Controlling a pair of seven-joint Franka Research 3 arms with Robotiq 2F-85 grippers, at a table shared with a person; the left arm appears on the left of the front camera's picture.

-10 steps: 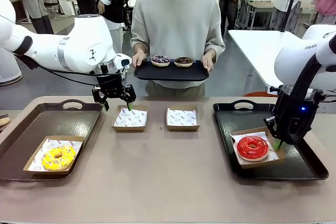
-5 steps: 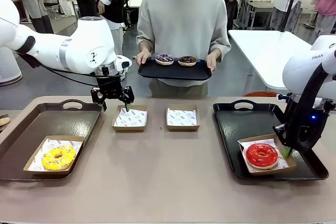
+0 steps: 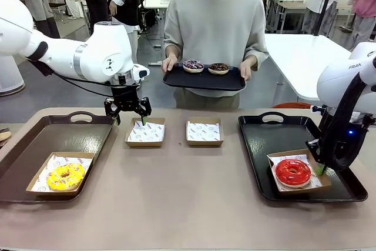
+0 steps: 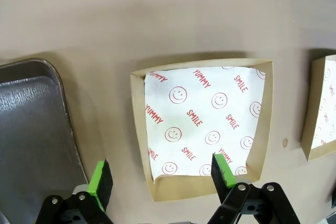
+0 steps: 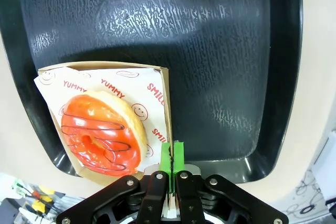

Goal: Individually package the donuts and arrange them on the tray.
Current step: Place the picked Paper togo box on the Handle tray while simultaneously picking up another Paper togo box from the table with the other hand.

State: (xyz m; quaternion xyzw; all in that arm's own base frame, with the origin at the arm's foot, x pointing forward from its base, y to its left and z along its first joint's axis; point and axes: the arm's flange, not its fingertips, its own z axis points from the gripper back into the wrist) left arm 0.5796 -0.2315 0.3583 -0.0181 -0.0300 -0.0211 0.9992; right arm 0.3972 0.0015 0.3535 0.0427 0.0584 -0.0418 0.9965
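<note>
I've got the red donut [image 3: 292, 172] sitting in the tray's [image 3: 258, 139] near left corner, right gripper [image 3: 321, 170] pinching its box [image 3: 272, 159] rim, so I'd release next, while my left gripper [image 3: 130, 119], jaws spread, hangs over an empty box [image 3: 145, 143] left of the tray.

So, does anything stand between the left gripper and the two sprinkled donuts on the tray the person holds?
Nothing visible does. The left gripper hangs above an empty box; the purple donut and brown donut sit on the held tray, open air between.

Yellow donut [image 3: 64, 176] lies boxed on left tray [image 3: 53, 139], red donut [image 3: 292, 172] in a box [image 3: 274, 159] on right tray [image 3: 264, 136]. Purple donut [image 3: 193, 65] and brown donut [image 3: 218, 68] sit on the held tray [image 3: 202, 80].
</note>
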